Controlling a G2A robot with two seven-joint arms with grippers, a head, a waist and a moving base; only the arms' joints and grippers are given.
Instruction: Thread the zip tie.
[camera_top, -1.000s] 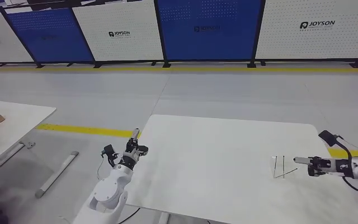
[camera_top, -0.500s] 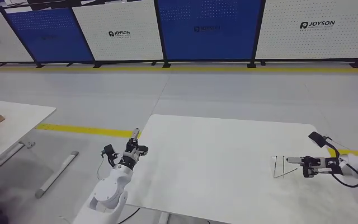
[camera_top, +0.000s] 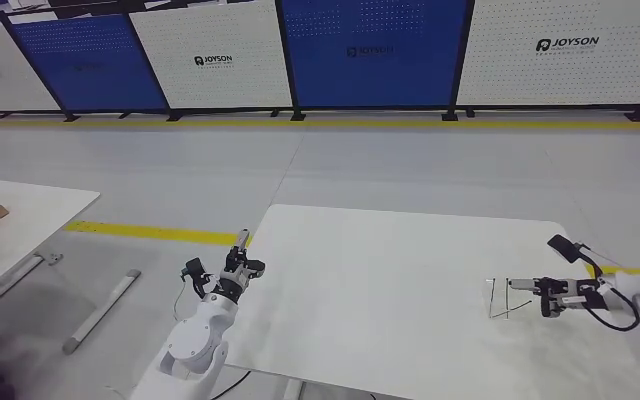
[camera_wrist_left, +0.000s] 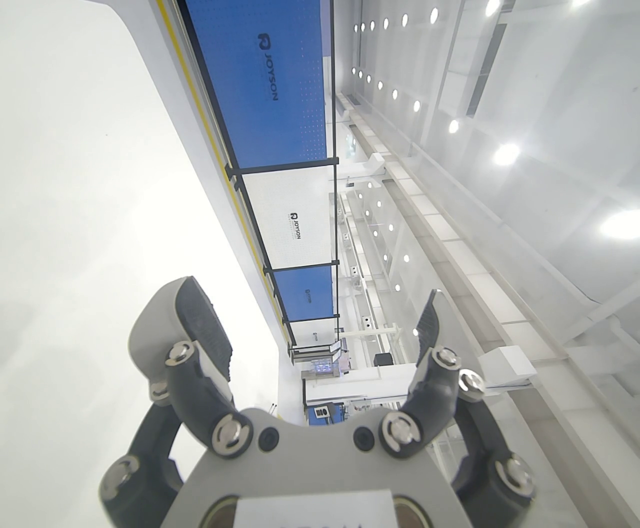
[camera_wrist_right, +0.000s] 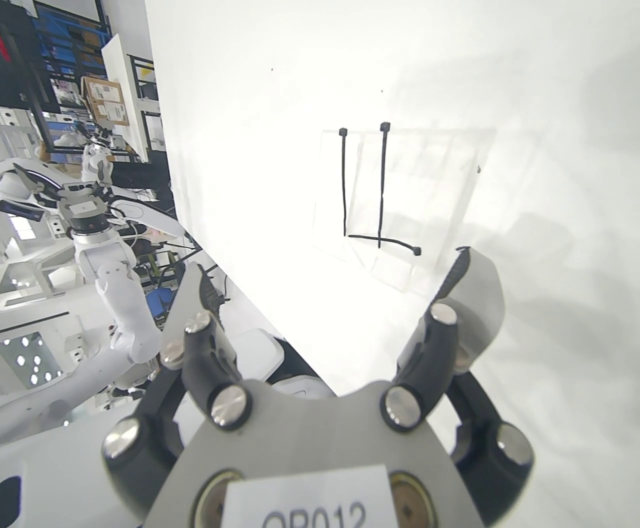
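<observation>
Zip ties (camera_wrist_right: 382, 180) lie untouched on the table (camera_wrist_right: 250, 125) as the right gripper (camera_wrist_right: 330, 270), jaws apart, edges nearer them, seemingly to grasp one.

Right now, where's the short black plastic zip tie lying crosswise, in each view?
Top view: short black zip tie near the white table's right edge.
Right wrist view: the tie just beyond the open right gripper.
Left wrist view: faces blue wall panels.
Landmark: two parallel black ties; it crosses one.

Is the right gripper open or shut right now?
Open. The right gripper has its fingers wide apart with nothing between them; the zip ties lie untouched on the table.
</observation>
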